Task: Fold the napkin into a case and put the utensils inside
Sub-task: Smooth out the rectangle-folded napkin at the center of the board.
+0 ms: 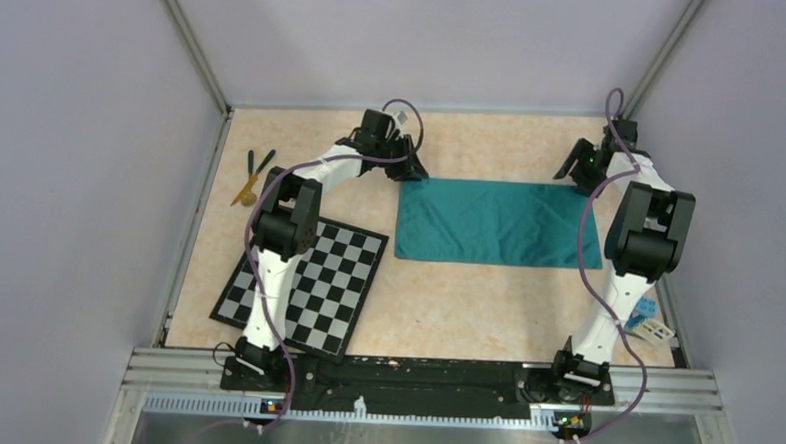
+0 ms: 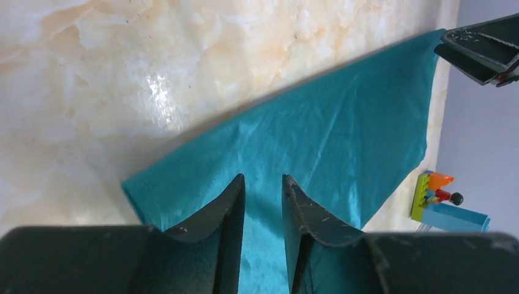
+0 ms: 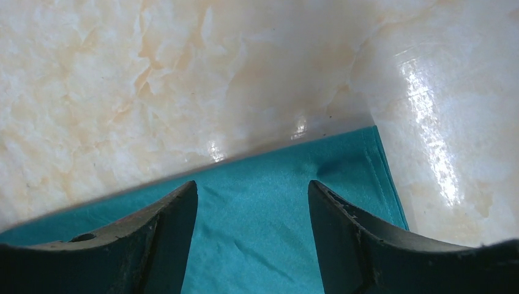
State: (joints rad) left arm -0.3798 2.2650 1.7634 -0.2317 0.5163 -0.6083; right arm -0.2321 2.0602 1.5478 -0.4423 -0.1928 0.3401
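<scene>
Napkin (image 1: 499, 223), teal-green, lies flat as a wide rectangle on the marbled surface (image 1: 445, 304), with the utensils (image 1: 253, 174) well apart at far left. Left tool (image 2: 263, 180) is over its far left corner, jaws slightly apart and empty. Right tool (image 3: 252, 184) is over the far right corner, jaws wide apart.

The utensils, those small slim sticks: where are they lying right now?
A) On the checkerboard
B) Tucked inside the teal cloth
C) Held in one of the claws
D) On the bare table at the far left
D: in the top view the utensils lie on the table at its far left, beyond the checkerboard and well apart from the napkin.
</scene>
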